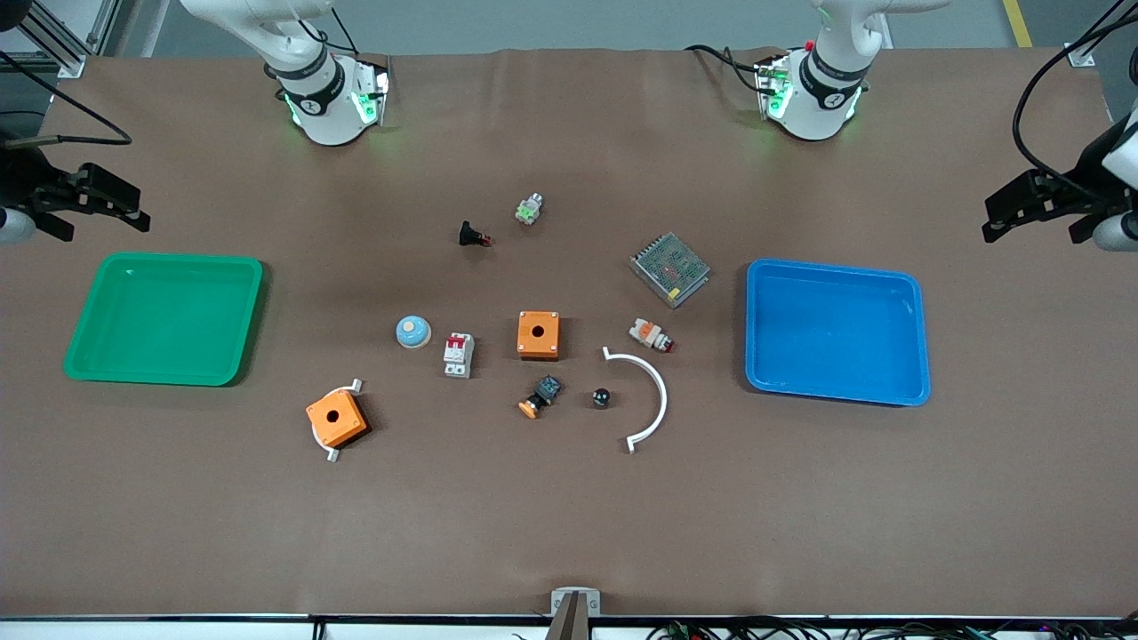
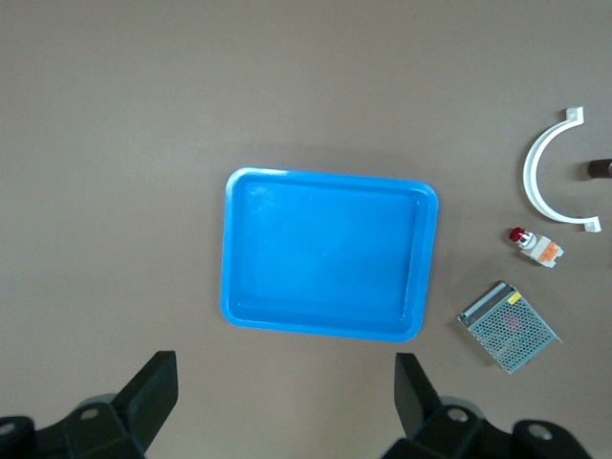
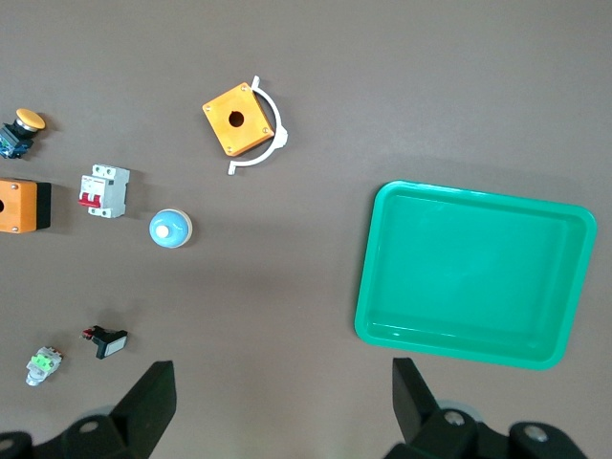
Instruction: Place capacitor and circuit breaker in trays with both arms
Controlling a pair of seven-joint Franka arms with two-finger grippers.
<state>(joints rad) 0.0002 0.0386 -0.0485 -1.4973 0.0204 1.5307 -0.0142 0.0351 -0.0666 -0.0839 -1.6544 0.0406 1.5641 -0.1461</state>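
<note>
The capacitor point(image 1: 601, 397), a tiny black cylinder with a silvery top, stands inside the curve of a white arc point(image 1: 647, 398); the left wrist view cuts it off at the edge point(image 2: 600, 169). The circuit breaker point(image 1: 459, 355), a white block with red toggles, lies between a blue dome point(image 1: 412, 332) and an orange box point(image 1: 539, 334); it also shows in the right wrist view point(image 3: 103, 190). My left gripper point(image 1: 1010, 212) is open and empty, high over the table's edge at the left arm's end point(image 2: 285, 397). My right gripper point(image 1: 124, 203) is open and empty, high at the right arm's end point(image 3: 282, 402).
A blue tray point(image 1: 916, 356) lies toward the left arm's end and a green tray point(image 1: 89, 356) toward the right arm's end. A metal power supply point(image 1: 670, 268), a white-and-orange part point(image 1: 650, 334), a black-and-blue part with orange cap point(image 1: 540, 396), a second orange box point(image 1: 336, 418), a black button point(image 1: 471, 235) and a small green-white part point(image 1: 529, 209) lie about.
</note>
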